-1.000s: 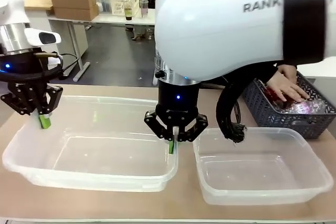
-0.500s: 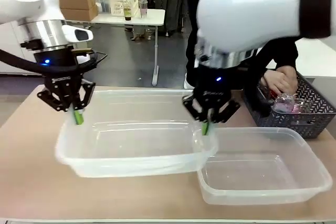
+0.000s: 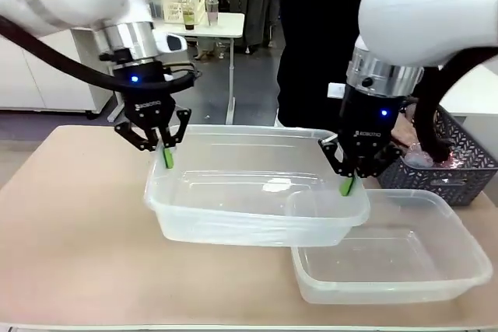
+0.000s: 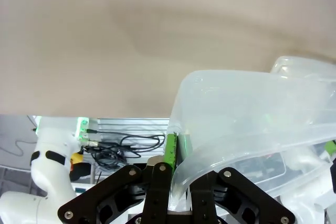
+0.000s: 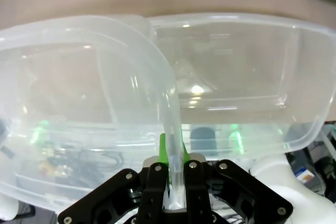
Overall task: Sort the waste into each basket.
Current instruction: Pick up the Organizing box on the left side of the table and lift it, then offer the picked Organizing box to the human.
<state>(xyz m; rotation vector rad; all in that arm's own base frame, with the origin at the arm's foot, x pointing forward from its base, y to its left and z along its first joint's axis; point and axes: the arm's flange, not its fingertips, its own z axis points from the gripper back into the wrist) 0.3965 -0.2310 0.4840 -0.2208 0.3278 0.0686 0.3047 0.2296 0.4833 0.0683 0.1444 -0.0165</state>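
The waste (image 3: 426,159) lies in the grey basket (image 3: 467,184), at 2 o'clock from the large tub (image 3: 257,211). Both tubs are seen to be empty, so sorting is judged not yet begun. The large tub is pinched at its rim by the left gripper (image 3: 166,158) and the right gripper (image 3: 347,185). It overlaps the second tub (image 3: 389,274) at 4 o'clock.

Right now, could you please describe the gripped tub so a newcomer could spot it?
Start at the tan table. The clear tub over its middle is pinched at its rim by the left gripper and right gripper, overlapping the second tub, which lies ungripped.
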